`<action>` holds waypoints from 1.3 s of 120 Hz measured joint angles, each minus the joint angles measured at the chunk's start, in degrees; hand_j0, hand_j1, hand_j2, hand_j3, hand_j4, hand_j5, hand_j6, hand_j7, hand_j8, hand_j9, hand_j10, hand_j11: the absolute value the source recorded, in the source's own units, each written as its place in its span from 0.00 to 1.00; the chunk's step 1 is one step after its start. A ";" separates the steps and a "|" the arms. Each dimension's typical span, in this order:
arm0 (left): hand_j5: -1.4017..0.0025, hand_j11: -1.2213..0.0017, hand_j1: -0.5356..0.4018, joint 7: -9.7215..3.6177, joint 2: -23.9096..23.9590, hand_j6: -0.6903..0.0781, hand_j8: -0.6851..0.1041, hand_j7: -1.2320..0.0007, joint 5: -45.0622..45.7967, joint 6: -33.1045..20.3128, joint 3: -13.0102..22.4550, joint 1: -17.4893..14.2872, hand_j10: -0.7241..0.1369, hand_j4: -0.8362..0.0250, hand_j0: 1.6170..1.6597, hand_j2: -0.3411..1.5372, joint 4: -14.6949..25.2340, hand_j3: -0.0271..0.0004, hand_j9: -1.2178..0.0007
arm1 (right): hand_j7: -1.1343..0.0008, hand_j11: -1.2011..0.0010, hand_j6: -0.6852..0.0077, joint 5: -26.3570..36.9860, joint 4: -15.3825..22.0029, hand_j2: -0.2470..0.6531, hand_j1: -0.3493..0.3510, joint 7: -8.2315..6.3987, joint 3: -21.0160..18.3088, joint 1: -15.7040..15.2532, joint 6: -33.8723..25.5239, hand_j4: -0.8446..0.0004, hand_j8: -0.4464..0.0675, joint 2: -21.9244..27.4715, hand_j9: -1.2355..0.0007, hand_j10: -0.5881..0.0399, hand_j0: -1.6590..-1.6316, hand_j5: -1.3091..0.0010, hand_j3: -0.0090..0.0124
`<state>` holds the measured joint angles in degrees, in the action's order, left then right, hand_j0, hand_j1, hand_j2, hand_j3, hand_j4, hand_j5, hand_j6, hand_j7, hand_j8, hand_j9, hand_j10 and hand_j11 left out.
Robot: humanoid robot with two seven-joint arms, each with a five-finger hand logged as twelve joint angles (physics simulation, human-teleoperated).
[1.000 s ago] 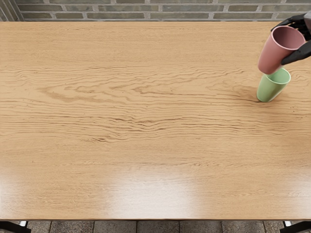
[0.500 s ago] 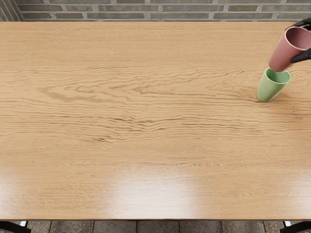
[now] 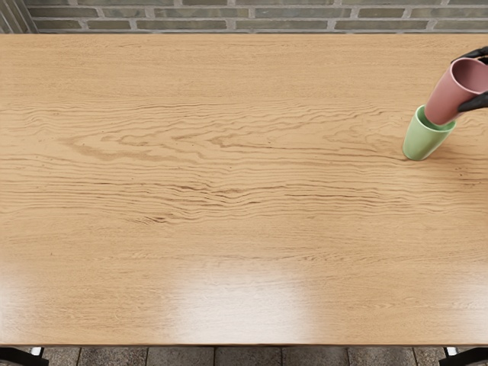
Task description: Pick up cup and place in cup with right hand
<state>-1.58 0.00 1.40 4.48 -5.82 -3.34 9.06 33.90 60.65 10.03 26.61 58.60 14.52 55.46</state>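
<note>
At the right edge of the head view, my right hand grips the pink cup from its right side, with dark fingers behind and in front of it. The pink cup leans, its mouth up and to the right. Its lower end overlaps the mouth of the green cup, which stands on the table near the right side. How deep the pink bottom sits within the green rim is hard to tell. Most of the hand is cut off by the picture's edge.
The wooden table fills most of the view. Behind its far edge rises a brick wall. Dark table legs show at the two bottom corners, over a tiled floor.
My right hand and the pink cup first moved right, then came down, and the cup's bottom now overlaps the green cup's opening. The green cup has stayed where it was.
</note>
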 joint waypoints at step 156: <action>0.99 0.99 0.93 0.00 0.00 0.88 0.85 0.99 0.00 0.00 -0.03 0.00 0.83 0.96 0.96 0.18 0.00 0.98 0.99 | 0.53 0.54 0.49 0.12 -6.42 0.28 0.64 -1.32 -0.50 -0.19 -0.24 0.52 0.21 -3.03 0.56 0.29 0.05 0.58 0.43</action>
<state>-1.58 0.00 1.40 4.48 -5.85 -3.34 9.06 34.02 54.23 8.71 26.11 58.41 14.28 52.43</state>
